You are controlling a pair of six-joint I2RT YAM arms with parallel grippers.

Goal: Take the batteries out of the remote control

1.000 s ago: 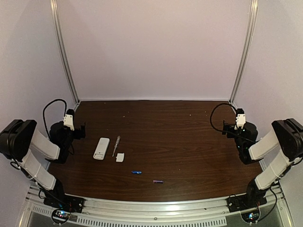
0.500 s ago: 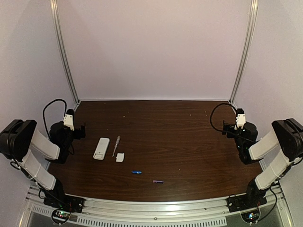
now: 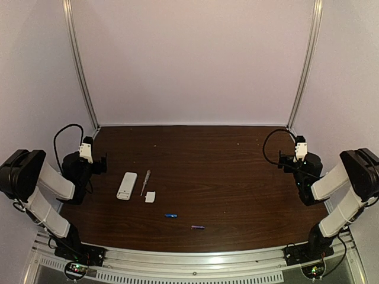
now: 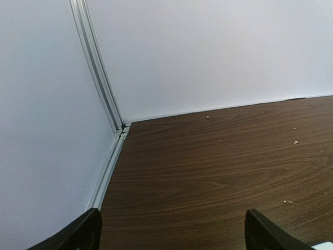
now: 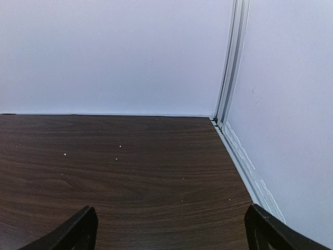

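**Both cells out, both pincers empty**

Nearest my bases lies the purple battery (image 3: 197, 227), well to the right of the remote (image 3: 127, 185) and nearer to me than it. The blue battery (image 3: 170, 216) lies between the two, apart from both. They are slim little cylinders lying flat on the dark wood-grain table (image 3: 237, 177), which I judge is why they keep from rolling off. With both clear of the remote, I reckon the unloading is done.

Just right of the remote's near end sits a small white square, probably its cover (image 3: 150, 197). Close along the remote's right side lies a thin pale tool (image 3: 145, 182), pointed and slightly slanted. The remote itself is a smooth white slab. I cannot tell which face is up.

Farther back than the remote, my left pincer (image 4: 171, 211) is folded in at the left edge, spread wide and gripping nothing. My right pincer (image 5: 171, 208), far across from the remote, is just as wide and as empty. I take this for a parked pose, well out of the way. Beyond is bare wood with pale specks, then the matte white wall (image 3: 189, 59).
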